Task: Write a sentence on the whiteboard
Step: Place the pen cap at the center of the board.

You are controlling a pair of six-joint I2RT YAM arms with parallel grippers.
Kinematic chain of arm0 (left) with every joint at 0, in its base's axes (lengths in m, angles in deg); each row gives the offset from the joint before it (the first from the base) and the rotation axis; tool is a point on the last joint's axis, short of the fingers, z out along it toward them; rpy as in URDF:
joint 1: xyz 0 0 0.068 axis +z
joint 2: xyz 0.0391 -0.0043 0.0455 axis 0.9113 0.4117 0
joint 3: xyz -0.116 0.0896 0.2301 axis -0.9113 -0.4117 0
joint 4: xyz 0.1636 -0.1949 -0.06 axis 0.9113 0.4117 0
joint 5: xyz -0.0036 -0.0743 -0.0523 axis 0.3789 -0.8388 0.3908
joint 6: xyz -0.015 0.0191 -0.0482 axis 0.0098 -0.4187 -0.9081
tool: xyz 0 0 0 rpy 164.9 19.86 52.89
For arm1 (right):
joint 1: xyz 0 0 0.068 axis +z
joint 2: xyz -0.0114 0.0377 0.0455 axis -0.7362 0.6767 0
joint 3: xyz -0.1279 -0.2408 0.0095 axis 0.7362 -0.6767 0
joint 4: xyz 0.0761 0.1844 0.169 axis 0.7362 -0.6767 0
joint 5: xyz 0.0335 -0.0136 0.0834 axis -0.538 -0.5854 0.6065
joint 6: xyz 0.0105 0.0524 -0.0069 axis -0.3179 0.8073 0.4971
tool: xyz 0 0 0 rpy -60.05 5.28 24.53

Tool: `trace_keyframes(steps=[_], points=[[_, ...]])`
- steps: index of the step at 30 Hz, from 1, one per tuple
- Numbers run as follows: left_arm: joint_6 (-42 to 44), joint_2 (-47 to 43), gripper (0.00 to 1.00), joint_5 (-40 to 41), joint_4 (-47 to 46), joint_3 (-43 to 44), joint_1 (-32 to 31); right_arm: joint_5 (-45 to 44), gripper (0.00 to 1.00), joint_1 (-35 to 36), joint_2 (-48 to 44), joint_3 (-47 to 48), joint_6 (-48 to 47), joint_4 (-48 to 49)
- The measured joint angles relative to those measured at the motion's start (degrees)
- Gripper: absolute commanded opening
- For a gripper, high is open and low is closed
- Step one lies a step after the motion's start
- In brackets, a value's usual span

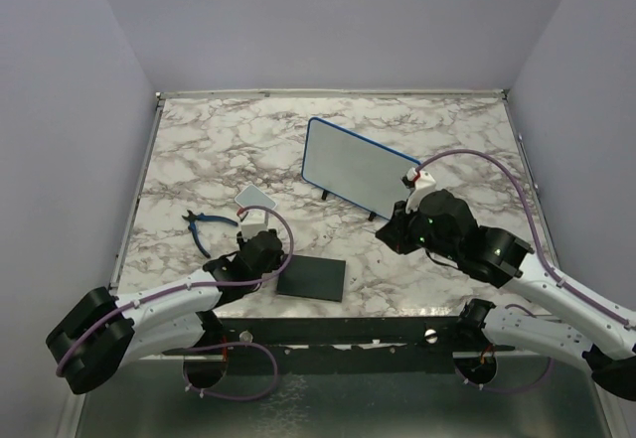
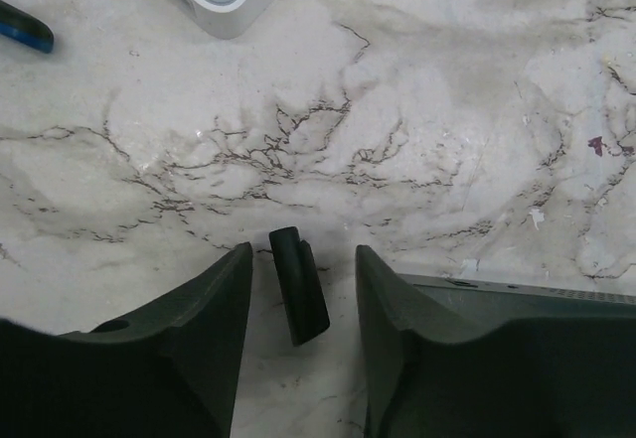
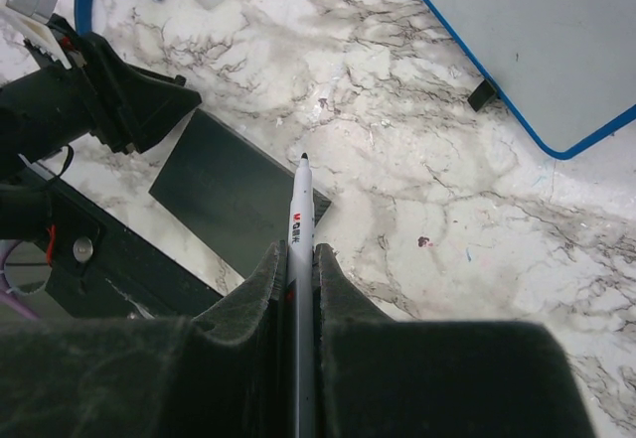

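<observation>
Marble worktop [image 1: 199, 140] carries the whiteboard [image 1: 358, 168], upright on its feet, right of centre toward the far edge. The right gripper [image 3: 298, 259] is clamped on a pen [image 3: 299, 215]. The left gripper's [image 2: 303, 251] fingers stand apart either side of a black cap [image 2: 301, 294] lying on the marble.

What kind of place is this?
Probably a robot test booth: plain walls around a marble-look table, a left arm and right arm bolted at its edge, the right claw gripping a marker near the whiteboard.
</observation>
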Motion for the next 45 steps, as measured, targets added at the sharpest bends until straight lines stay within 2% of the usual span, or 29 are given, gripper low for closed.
trace_keyframes(steps=[1,3,4,5,11,17,21,26,31,38,45], points=[[-0.2,0.0,0.60,-0.1,0.0,0.0,0.0,0.0,0.00,0.0,-0.1,-0.1,0.0,0.0],[-0.2,0.0,0.86,-0.4,0.1,0.2,0.0,0.0,0.01,0.0,-0.2,-0.1,0.0,0.0],[0.0,0.0,0.95,-0.5,0.5,0.5,0.0,0.0,0.01,0.0,-0.2,-0.1,0.0,0.0],[-0.2,0.0,0.98,-0.5,1.0,0.9,0.0,0.0,0.00,0.0,-0.3,-0.1,0.0,0.0],[-0.3,-1.7,0.99,-1.8,4.7,5.7,0.2,-0.8,0.01,0.0,-1.3,-0.3,0.0,0.5],[1.1,-1.2,0.99,-5.3,9.8,15.6,2.6,-3.7,0.01,0.0,-1.8,-0.5,0.0,3.0],[4.9,3.4,0.99,-10.7,11.2,22.5,7.9,-7.5,0.00,0.7,0.7,-0.5,0.0,6.5],[11.8,11.3,0.99,-19.0,13.4,31.6,18.4,-16.7,0.00,5.1,6.9,1.2,0.0,10.4],[18.4,14.8,0.99,-20.7,13.6,38.9,25.2,-27.4,0.00,9.9,15.1,6.0,0.0,14.6],[23.6,14.7,0.99,-21.1,10.5,39.4,27.5,-36.1,0.00,10.6,27.4,12.2,-0.1,21.1],[25.8,11.5,0.99,-20.9,10.6,35.9,28.5,-37.3,0.00,9.5,36.7,17.2,-4.1,29.4]])
